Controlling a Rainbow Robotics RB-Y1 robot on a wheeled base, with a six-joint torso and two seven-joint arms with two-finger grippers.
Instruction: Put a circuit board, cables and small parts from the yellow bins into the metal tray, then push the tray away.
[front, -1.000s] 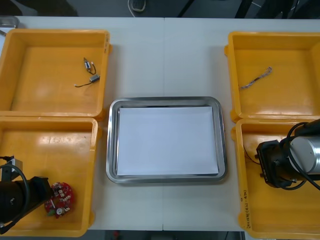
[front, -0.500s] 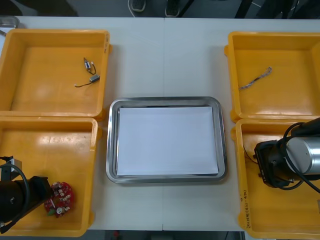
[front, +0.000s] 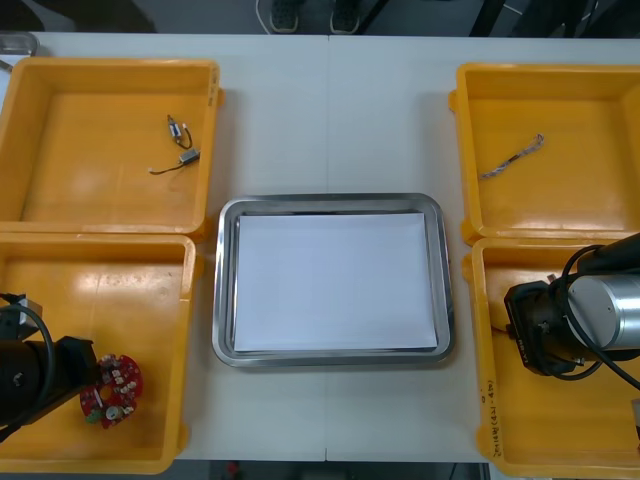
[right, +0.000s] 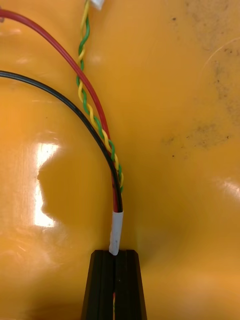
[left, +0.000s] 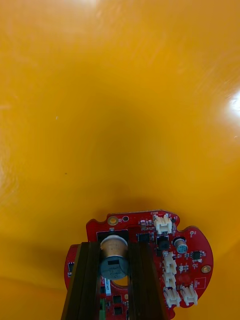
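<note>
My left gripper (left: 114, 252) is shut on a round red circuit board (left: 150, 250), its fingers (left: 85, 280) clamping a metal can that stands on the board. In the front view the board (front: 112, 388) is over the near left yellow bin (front: 100, 270), at the tip of the left arm (front: 40, 375). My right gripper (right: 115, 257) is shut on the white-sleeved end of a red and yellow cable (right: 116, 230), with red, black and yellow-green strands running away over the bin floor. The right arm (front: 555, 328) reaches into the near right bin (front: 480, 400). The metal tray (front: 330, 203), white inside, sits between the bins.
Two small metal parts (front: 178, 130) (front: 186, 158) lie in the far left bin (front: 110, 66). A twisted cable (front: 512, 157) lies in the far right bin (front: 545, 70). Bare table stretches beyond the tray.
The right gripper has closed on the cable's sleeved end, and that arm has shifted slightly left. The left gripper and its board have shifted slightly left.
</note>
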